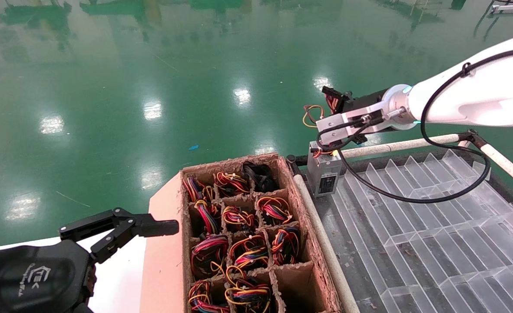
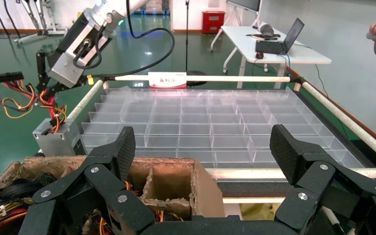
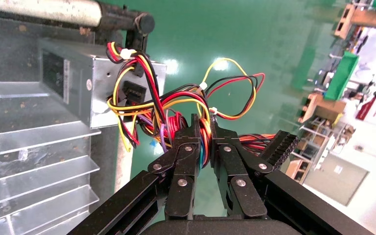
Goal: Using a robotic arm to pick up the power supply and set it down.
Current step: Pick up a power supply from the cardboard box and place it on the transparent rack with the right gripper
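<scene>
The right gripper [image 3: 203,134] pinches the small grey metal power supply's [image 1: 323,169] coloured wires to lift it; the left gripper [image 2: 200,147] waits, fingers spread.

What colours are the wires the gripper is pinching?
Red, yellow, orange and black wires, clearest in the right wrist view.

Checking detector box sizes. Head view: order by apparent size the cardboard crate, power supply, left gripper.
1. Cardboard crate, clearly largest.
2. Left gripper, open and near the camera, so it looks inflated.
3. Power supply, smallest, held by its wires in the right gripper at the clear tray's corner.
</scene>
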`<state>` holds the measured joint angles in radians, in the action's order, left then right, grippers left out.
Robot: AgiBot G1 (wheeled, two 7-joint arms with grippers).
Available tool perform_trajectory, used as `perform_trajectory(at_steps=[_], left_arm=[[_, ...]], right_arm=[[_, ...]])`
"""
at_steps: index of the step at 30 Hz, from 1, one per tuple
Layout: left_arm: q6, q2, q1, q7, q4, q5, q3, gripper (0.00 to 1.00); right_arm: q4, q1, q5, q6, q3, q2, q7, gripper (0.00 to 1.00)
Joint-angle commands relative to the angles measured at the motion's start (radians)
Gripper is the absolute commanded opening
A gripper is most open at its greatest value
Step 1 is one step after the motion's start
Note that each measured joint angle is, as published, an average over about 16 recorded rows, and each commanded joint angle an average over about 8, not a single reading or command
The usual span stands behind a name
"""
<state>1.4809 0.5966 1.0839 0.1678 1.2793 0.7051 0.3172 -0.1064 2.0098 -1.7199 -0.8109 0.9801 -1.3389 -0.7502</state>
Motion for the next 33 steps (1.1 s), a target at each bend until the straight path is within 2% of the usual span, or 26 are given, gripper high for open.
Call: perform_trajectory(at_steps=[1, 5, 15, 29, 30, 33], left_arm=[[0.000, 0.000, 0.000, 0.000, 0.000, 0.000, 0.000, 1.00], [0.000, 0.000, 0.000, 0.000, 0.000, 0.000, 0.000, 1.00], [0.000, 0.000, 0.000, 0.000, 0.000, 0.000, 0.001, 1.00], [0.000, 0.000, 0.000, -0.001, 0.000, -0.001, 0.001, 1.00], [0.000, 0.000, 0.000, -0.001, 0.000, -0.001, 0.001, 1.00], [0.000, 0.000, 0.000, -0.001, 0.000, -0.001, 0.001, 1.00]], right_arm=[[0.007, -0.008, 0.002, 0.020, -0.001, 0.002, -0.001, 0.00], [0.019, -0.017, 0.016, 0.012, -0.008, 0.004, -0.003, 0.00], [0.028, -0.010, 0.029, -0.062, -0.012, 0.005, -0.024, 0.00], [0.041, -0.014, 0.037, -0.042, -0.015, 0.004, -0.045, 0.00], [0.042, -0.016, 0.036, -0.039, -0.014, 0.004, -0.046, 0.02], [0.045, -0.017, 0.036, -0.029, -0.013, 0.004, -0.047, 0.37]])
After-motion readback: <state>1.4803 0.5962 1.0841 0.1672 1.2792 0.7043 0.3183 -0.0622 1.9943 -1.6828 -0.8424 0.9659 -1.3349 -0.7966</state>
